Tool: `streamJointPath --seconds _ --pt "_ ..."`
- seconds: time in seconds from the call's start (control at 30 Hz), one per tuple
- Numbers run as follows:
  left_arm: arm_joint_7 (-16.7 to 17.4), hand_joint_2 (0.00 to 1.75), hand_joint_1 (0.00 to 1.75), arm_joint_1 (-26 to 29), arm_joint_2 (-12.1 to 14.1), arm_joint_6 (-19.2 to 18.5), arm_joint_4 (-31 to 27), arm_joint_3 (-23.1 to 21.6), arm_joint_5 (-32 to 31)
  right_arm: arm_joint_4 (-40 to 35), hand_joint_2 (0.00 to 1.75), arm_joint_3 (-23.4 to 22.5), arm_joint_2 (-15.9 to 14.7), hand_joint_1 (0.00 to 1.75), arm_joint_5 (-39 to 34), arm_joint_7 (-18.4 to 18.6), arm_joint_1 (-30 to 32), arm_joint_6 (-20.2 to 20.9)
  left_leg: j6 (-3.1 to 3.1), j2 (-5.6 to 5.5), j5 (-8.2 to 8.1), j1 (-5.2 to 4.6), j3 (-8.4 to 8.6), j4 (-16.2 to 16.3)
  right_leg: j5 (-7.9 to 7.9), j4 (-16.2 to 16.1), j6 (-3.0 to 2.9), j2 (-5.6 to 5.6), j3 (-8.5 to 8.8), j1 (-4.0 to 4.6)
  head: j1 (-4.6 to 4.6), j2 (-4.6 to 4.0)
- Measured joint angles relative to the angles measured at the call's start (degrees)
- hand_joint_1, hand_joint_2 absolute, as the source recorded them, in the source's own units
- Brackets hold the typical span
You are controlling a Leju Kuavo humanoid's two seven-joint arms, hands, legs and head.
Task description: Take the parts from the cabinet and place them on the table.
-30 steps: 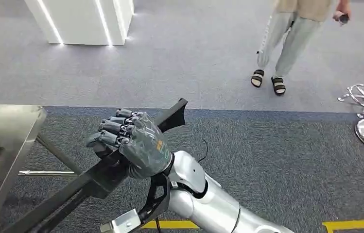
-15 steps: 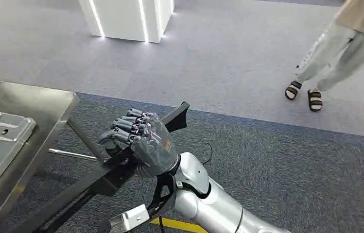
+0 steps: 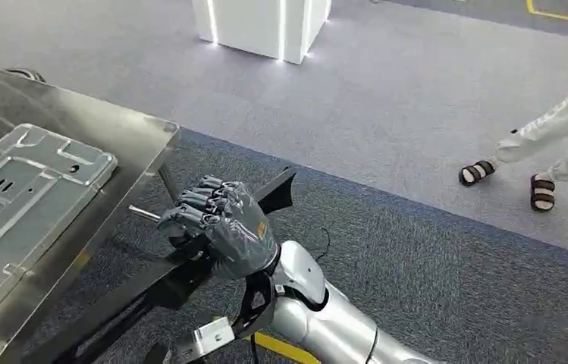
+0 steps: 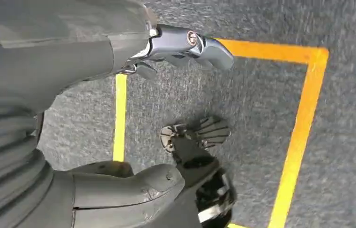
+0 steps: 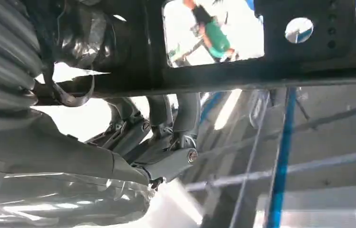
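- The whole head view has swung since a second ago: the steel surface [image 3: 133, 140] now fills the near left and the person [image 3: 546, 163] in sandals has slid off toward the right edge. That is the camera turning with the robot, not the things moving.
- Through that turn the right hand [image 3: 224, 227] keeps its fingers wrapped round the long black part [image 3: 167, 273], the same grip as before, with the part's flared tip poking out past the knuckles away from the surface.
- My read: carry nearly done, with the surface's corner now near the part's front end, so set-down looks like the next job.
- The part is a dark, matte, flat-sided bar; in the right wrist view it shows a rectangular cut-out and a round hole [image 5: 298, 29].
- On the surface already lies a stamped metal panel [image 3: 26, 197], pale grey, ribbed and slotted, with rounded tabs.
- The surface is brushed and reflective; the floor is speckled dark carpet meeting lighter grey.
- The left hand [image 4: 119, 128] hangs over floor with yellow tape [image 4: 304, 123], fingers loose, nothing in it.
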Motion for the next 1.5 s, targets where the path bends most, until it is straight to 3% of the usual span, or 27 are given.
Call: streamJointPath --seconds 0.07,0.1,0.17,0.2,0.23,0.27,0.37,0.4,0.43,0.47,0.53,0.6,0.63,0.7,0.73,0.8,0.9,0.97,1.03,1.07,1.13,1.2,1.23,1.27,1.4,1.43,1.5 --pt "0.5 1.75 0.0 0.2 0.0 0.3 0.0 0.1 0.0 1.1 1.75 0.0 0.0 1.75 -0.5 -0.5 0.2 0.0 0.06 -1.57 -0.03 -0.21 0.01 0.1 -0.97 5.5 -0.15 0.33 -3.28 0.07 0.0 0.0" --pt "0.7 1.75 0.0 0.4 0.0 0.4 0.0 0.3 0.0 1.5 1.75 0.1 0.1 1.75 -0.7 -0.6 0.3 -0.1 0.05 -2.48 -0.03 -0.32 0.08 0.1 0.74 4.3 -0.41 0.42 -3.06 0.1 0.0 -0.02" --pt "0.8 1.75 0.0 0.8 0.0 0.2 0.0 0.4 0.0 2.2 1.75 0.1 0.6 1.75 -0.8 -0.7 0.3 -0.1 0.04 -4.28 -0.02 -0.38 0.14 0.2 6.46 -4.7 -1.29 1.36 0.73 0.31 0.0 0.0" --pt "0.8 1.75 0.0 1.0 0.0 0.1 0.0 0.5 0.1 2.3 1.75 0.1 0.8 1.75 -0.8 -0.7 0.3 -0.2 0.02 -4.93 -0.02 -0.31 0.1 0.3 8.85 -9.7 -1.74 3.46 2.93 0.41 0.0 -0.02" --pt "0.9 1.75 0.0 1.1 -0.2 -0.1 0.0 0.5 0.2 2.6 1.75 0.1 0.8 1.75 -0.8 -0.7 0.3 -0.2 -0.19 -5.44 0.03 -0.47 -0.08 0.4 8.49 -11.9 -2.08 5.91 3.86 0.34 0.0 0.0" --pt "0.9 1.75 0.0 1.2 -0.2 -0.2 0.0 0.6 0.5 2.8 1.75 0.1 0.8 1.75 -0.9 -0.7 0.2 -0.2 -0.55 -6.24 0.13 -0.36 -0.34 0.5 8.72 -12.6 -1.76 5.22 3.94 0.26 0.0 0.0" --pt "0.7 1.75 0.0 2.1 -0.2 -0.7 0.0 1.1 1.3 3.6 1.75 0.1 1.4 1.75 -0.8 -0.6 -0.3 0.4 -1.77 -8.0 0.49 -0.04 -0.71 0.0 8.94 -13.1 -2.0 3.65 4.22 0.55 0.0 0.0" --pt "0.6 1.75 0.0 2.2 -0.2 -0.8 0.0 1.3 1.5 3.8 1.75 0.1 1.7 1.75 -0.8 -0.6 -0.6 0.6 -1.7 -6.32 0.07 -0.07 -0.89 0.6 9.37 -13.9 -2.17 2.68 4.69 -0.1 -0.04 -0.02" --pt "0.4 1.75 0.0 2.2 -0.2 -0.9 0.0 1.6 1.7 4.1 1.75 0.1 1.9 1.75 -0.8 -0.6 -0.9 1.0 -1.96 -2.71 -1.25 -0.4 -1.52 2.2 9.4 -14.2 -2.29 2.12 5.02 0.06 -0.04 -0.02" --pt "0.2 1.75 0.0 2.0 -0.2 -0.9 0.0 1.7 1.9 4.2 1.75 0.2 1.9 1.75 -0.8 -0.6 -1.2 1.1 -2.29 -0.75 -3.54 -0.35 -3.33 6.0 9.34 -14.2 -2.68 1.1 5.11 0.17 -0.11 -0.02" --pt "0.1 1.75 0.0 1.7 -0.3 -0.9 0.0 2.0 2.0 4.9 1.75 0.2 1.9 1.75 -0.8 -0.6 -1.2 1.4 -2.8 0.48 -7.31 -0.05 -7.73 14.9 9.18 -14.2 -2.77 -0.86 5.09 0.3 -0.09 0.0" --pt "0.2 1.75 0.0 1.9 -0.4 -0.7 0.0 2.1 2.1 5.3 1.75 0.2 1.9 1.75 -0.9 -0.6 -1.2 1.7 -3.3 0.81 -7.48 0.37 -9.12 17.8 9.01 -14.1 -2.62 -2.48 5.02 0.24 -0.11 -0.02" --pt "0.2 1.75 0.0 2.1 -0.4 -0.6 0.0 2.3 2.2 5.4 1.75 0.2 1.9 1.75 -0.9 -0.6 -1.2 1.7 -3.55 1.01 -5.71 0.6 -7.7 15.2 8.84 -14.0 -2.42 -3.19 5.04 0.16 -0.09 -0.02" --pt "0.3 1.75 0.0 2.1 -0.4 -0.6 0.0 2.5 2.4 5.6 1.75 0.2 2.1 1.75 -0.9 -0.6 -1.3 1.8 -3.91 2.43 -1.0 0.91 -1.92 4.9 8.28 -13.3 -1.78 -4.45 5.16 -0.13 -0.09 -0.02" --pt "0.3 1.75 0.0 2.0 -0.4 -0.5 0.0 2.5 2.5 5.6 1.75 0.2 2.3 1.75 -0.9 -0.6 -1.3 1.8 -3.98 4.91 -1.19 0.74 -0.24 1.1 7.86 -12.9 -1.28 -4.94 5.1 0.05 -0.09 0.0" --pt "0.4 1.75 0.0 1.8 -0.5 -0.4 0.0 2.8 2.6 5.7 1.75 0.3 2.4 1.75 -1.1 -0.6 -1.6 1.8 -2.34 3.67 -1.23 0.33 -0.22 1.6 7.45 -12.5 -0.69 -5.52 5.06 0.56 0.07 -0.02" --pt "0.5 1.75 0.0 2.0 -0.4 -0.3 0.0 3.4 2.9 5.8 1.75 0.4 2.5 1.75 -1.3 -0.6 -1.7 1.8 -1.16 2.1 -1.18 0.46 -0.19 1.4 6.93 -12.4 0.08 -6.45 5.41 0.22 0.09 0.0" --pt "0.5 1.75 0.0 2.0 -0.4 -0.3 0.0 3.5 2.9 5.8 1.75 0.5 2.6 1.75 -1.3 -0.7 -1.8 1.8 -0.5 1.26 -1.07 0.47 -0.19 1.4 3.86 -8.2 0.43 -1.31 3.9 -0.38 0.09 0.0" --pt "0.5 1.75 0.0 1.8 -0.4 -0.3 0.0 3.5 2.9 5.9 1.75 0.5 2.4 1.75 -1.5 -0.6 -1.6 1.8 -0.26 -0.11 -1.05 0.26 -0.23 1.4 -0.59 1.3 0.47 0.18 -0.79 -0.25 0.11 -0.02" --pt "0.5 1.75 0.0 1.8 -0.4 -0.3 0.0 3.5 2.9 6.1 1.75 0.5 2.3 1.75 -1.5 -0.6 -1.5 1.8 -0.21 -0.87 -1.04 0.07 -0.22 1.4 -1.56 5.2 0.34 0.29 -2.93 -0.22 0.11 0.0" --pt "0.5 1.75 0.0 2.0 -0.4 -0.3 0.0 3.7 2.9 6.1 1.75 0.5 2.2 1.75 -1.6 -0.6 -1.2 1.7 -0.14 -2.39 -1.06 -0.27 -0.11 1.4 0.96 4.5 -0.33 0.4 -3.52 0.0 0.11 -0.02" --pt "0.5 1.75 0.0 2.0 -0.4 -0.2 0.0 3.7 2.8 6.1 1.75 0.5 2.2 1.75 -1.7 -0.6 -1.3 1.6 -0.14 -3.96 -1.05 -0.45 0.06 1.4 6.8 -4.7 -1.55 1.46 0.31 0.53 0.11 0.0" --pt "0.5 1.75 0.0 2.0 -0.4 -0.2 0.0 3.7 2.8 6.1 1.75 0.5 2.2 1.75 -1.7 -0.6 -1.3 1.5 -0.13 -4.55 -1.04 -0.3 0.05 1.4 9.21 -10.2 -2.28 3.59 2.59 0.87 0.11 0.0" --pt "0.5 1.75 0.0 2.1 -0.7 -0.1 0.0 3.8 2.6 6.1 1.75 0.5 2.2 1.75 -1.7 -0.7 -1.2 1.4 -0.33 -4.95 -0.94 -0.31 -0.13 1.4 8.45 -11.5 -2.69 5.43 3.21 0.74 0.0 -0.02" --pt "0.5 1.75 0.0 2.4 -0.6 0.3 0.0 3.8 2.5 6.1 1.75 0.4 2.1 1.75 -1.6 -0.7 -1.3 0.9 -1.78 -7.05 -0.49 0.2 -0.15 0.4 9.11 -12.9 -3.03 3.49 3.81 1.25 0.15 0.0" --pt "0.5 1.75 0.0 2.4 -0.4 0.4 0.0 3.9 2.5 6.1 1.75 0.4 2.2 1.75 -1.4 -0.7 -1.3 0.7 -1.81 -6.18 -0.78 0.18 -0.15 0.9 9.84 -14.4 -2.76 2.26 4.63 0.19 0.09 0.0" --pt "0.5 1.75 0.0 2.2 -0.3 0.4 0.0 3.9 2.5 6.0 1.75 0.1 2.1 1.75 -1.1 -0.6 -1.3 0.3 -2.23 -1.11 -4.18 -0.45 -2.46 5.8 10.13 -15.4 -3.1 1.04 5.37 0.46 0.04 0.0"
